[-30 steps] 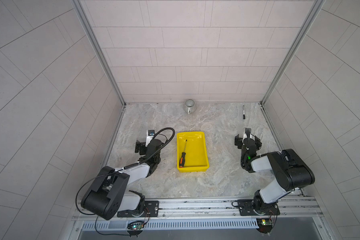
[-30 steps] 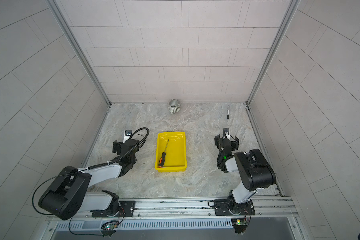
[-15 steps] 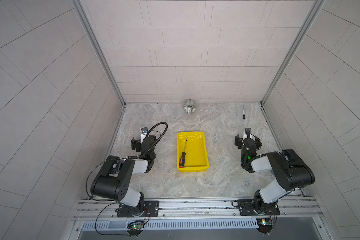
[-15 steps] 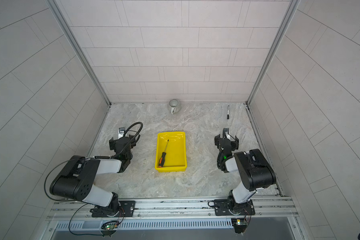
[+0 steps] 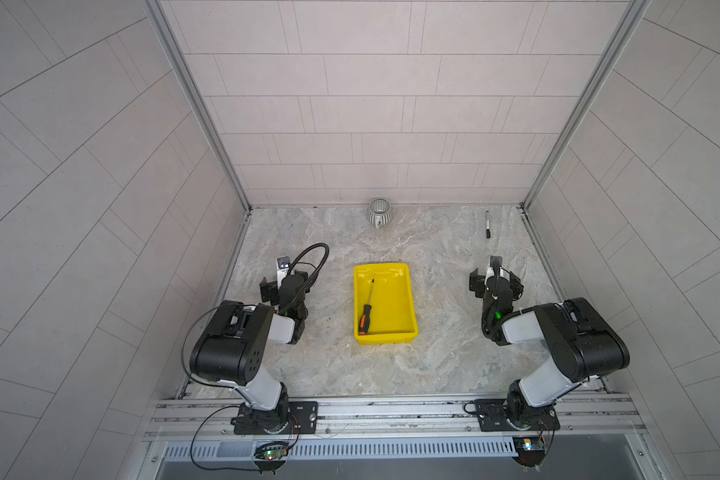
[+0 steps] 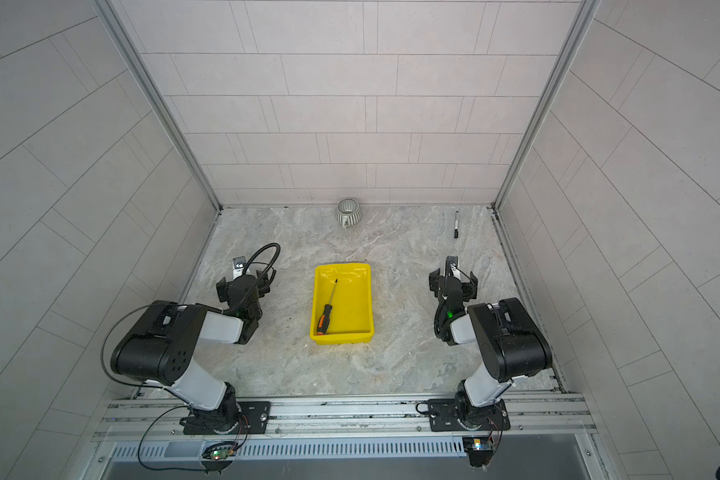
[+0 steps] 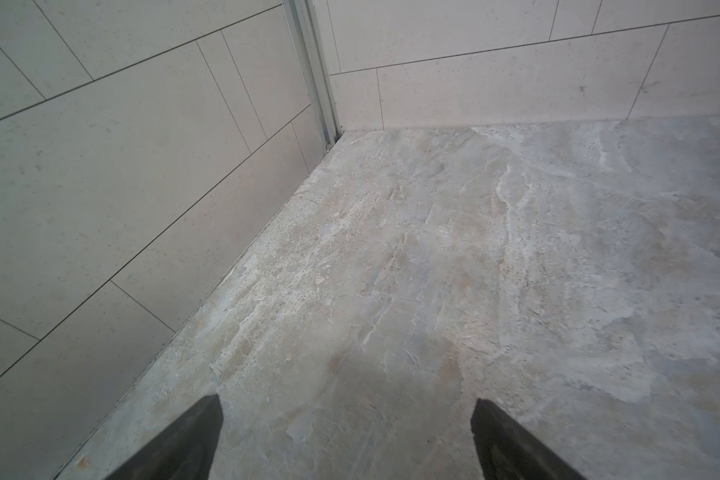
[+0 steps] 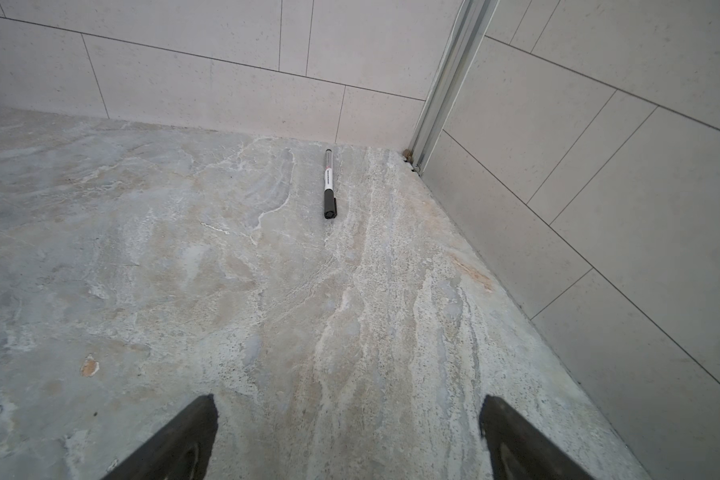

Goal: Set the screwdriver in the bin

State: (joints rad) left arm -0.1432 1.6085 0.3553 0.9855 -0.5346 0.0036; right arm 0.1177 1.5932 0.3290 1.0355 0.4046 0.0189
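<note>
Workspace check: the marble table point(image 5: 441, 249) is walled on three sides by tiled panels, with the arms' mounting rail point(image 5: 391, 411) along the near edge. The bin point(image 5: 393, 303) sits mid-table between the two arms, well apart from both, with bare marble on all four of its sides. The screwdriver point(image 5: 366, 309) lies flat inside the bin along its left wall. Its orange-striped handle points toward the near-left corner and its tip toward the far wall, slightly slanted. We cannot tell whether the handle touches the near wall. The left gripper point(image 7: 346, 401) is released, jaws spread wide over bare table with nothing between them. It sits near the left wall panel. The right gripper point(image 8: 348, 398) is likewise spread wide and empty, near the right panel. Both top views show the bin, the screwdriver and a ribbed mug point(image 5: 379, 211) close against the back wall. Neither wrist view shows any of these. The left wrist view gives only bare marble, the wall seam and the far-left corner post. The right wrist view shows the marker point(image 8: 329, 183) lying ahead of the open jaws, close to the back wall near the far-right corner post, with its label visible. In the top views the marker is only a thin dark line. Count: one screwdriver, one bin, one mug, one marker, two grippers.
</note>
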